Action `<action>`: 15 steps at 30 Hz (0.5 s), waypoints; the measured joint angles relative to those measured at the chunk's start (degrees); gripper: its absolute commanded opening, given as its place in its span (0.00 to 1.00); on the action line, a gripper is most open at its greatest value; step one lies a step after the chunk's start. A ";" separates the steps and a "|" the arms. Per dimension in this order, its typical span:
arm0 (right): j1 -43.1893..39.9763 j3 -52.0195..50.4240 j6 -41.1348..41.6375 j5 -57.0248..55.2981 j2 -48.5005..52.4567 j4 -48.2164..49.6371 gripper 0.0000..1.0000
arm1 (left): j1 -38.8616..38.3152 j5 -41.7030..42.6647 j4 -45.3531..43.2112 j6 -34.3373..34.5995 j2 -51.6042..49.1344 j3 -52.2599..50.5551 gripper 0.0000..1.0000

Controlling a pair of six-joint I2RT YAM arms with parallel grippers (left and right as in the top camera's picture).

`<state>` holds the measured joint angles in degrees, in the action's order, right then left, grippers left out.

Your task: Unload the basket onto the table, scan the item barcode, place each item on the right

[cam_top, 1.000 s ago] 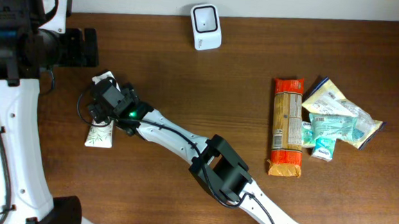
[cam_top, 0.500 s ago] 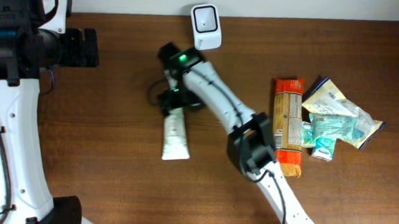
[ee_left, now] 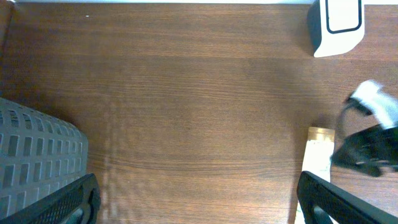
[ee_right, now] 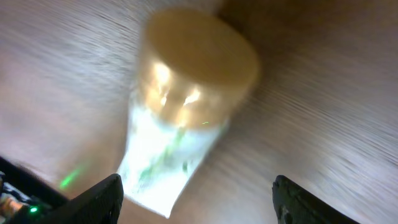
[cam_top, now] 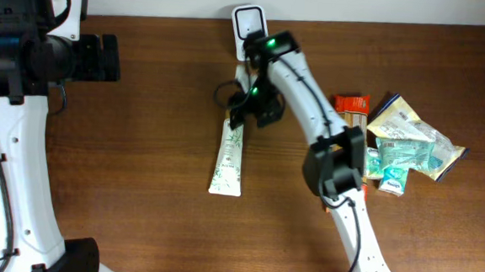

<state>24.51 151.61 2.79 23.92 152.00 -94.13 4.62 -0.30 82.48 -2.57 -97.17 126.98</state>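
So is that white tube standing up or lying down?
Lying down: the tube stretches full-length on the wooden table, with its gold cap toward the scanner.

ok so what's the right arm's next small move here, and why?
Probably close the right gripper on the tube: it lies flat on the table, cap end below the open fingers, just short of the scanner. Wrist view is blurred.

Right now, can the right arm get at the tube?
Probably yes: the right end effector hangs open over the cap end of the tube, with nothing between them.
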 measured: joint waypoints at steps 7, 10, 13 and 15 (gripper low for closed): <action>-0.63 1.55 3.19 0.44 -16.46 -0.63 0.34 | 0.00 0.02 0.00 0.00 0.00 0.00 0.99; -0.46 -0.63 4.63 0.87 -14.10 0.00 0.26 | 0.02 0.00 0.00 0.00 0.00 0.00 0.99; -0.48 -6.67 5.53 2.12 -11.50 4.81 0.34 | 0.00 0.00 0.02 0.00 0.00 0.00 0.99; -0.48 -13.33 6.03 2.80 -10.14 10.25 0.42 | 0.00 0.02 0.02 0.00 0.00 0.00 0.99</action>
<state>24.03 138.28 8.82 26.72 141.86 -83.88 4.62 -0.27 82.50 -2.57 -97.17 126.98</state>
